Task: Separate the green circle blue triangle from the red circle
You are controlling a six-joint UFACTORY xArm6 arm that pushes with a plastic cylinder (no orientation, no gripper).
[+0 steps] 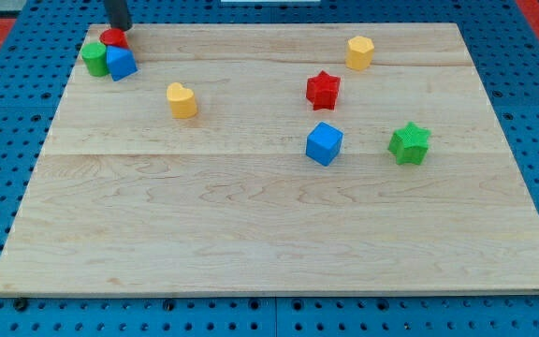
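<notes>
Green circle block (93,58), blue triangle block (121,64), red circle block (113,38) clustered touching, far left corner of wooden board (251,234). My tip (123,27) just beside red circle, far side. No pincer; plain rod. Blocks likely light, rigid, slide easily; push flat faces.

Yellow heart (182,100), yellow hexagon (360,52), red star (323,90), blue cube (324,143), green star (409,143) lie apart.
</notes>
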